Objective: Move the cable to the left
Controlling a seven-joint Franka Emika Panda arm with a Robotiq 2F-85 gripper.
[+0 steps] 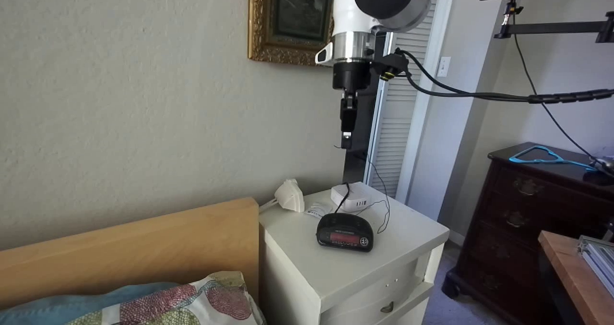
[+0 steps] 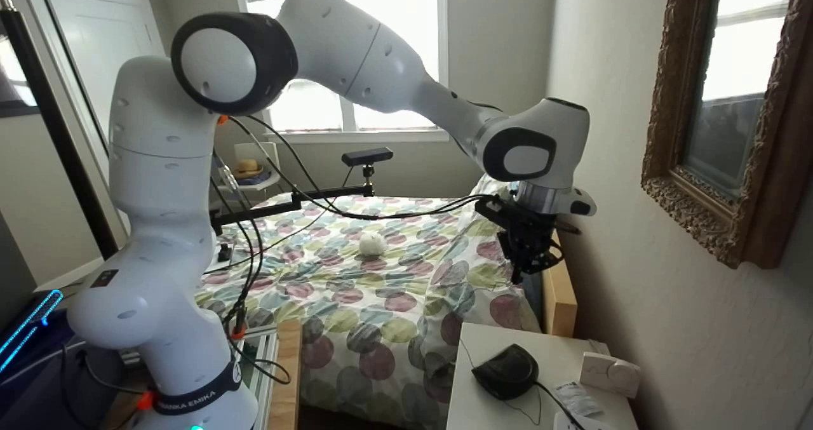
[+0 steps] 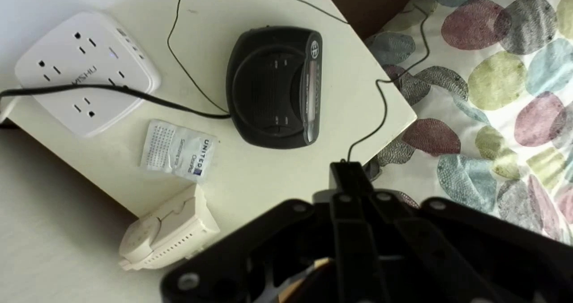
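Observation:
The cable is a thin dark wire. In the wrist view it (image 3: 386,108) runs from the back of the black clock radio (image 3: 273,88), loops over the white nightstand (image 3: 250,177), crosses its edge over the bedding and rises to my gripper (image 3: 347,164). The fingertips are together with the wire between them, and a small bit of wire shows at the tip. In an exterior view the cable (image 1: 387,202) hangs slack beside the clock (image 1: 344,233), with a short end at my gripper (image 1: 346,142), high above the nightstand. My gripper also shows in an exterior view (image 2: 516,277).
A white outlet block (image 3: 87,72) with a thicker black cord (image 3: 170,102), a small packet (image 3: 179,150) and a white plug-in device (image 3: 168,231) are on the nightstand. The wooden headboard (image 1: 144,246) stands beside it. A framed picture (image 1: 261,27) hangs on the wall near the arm.

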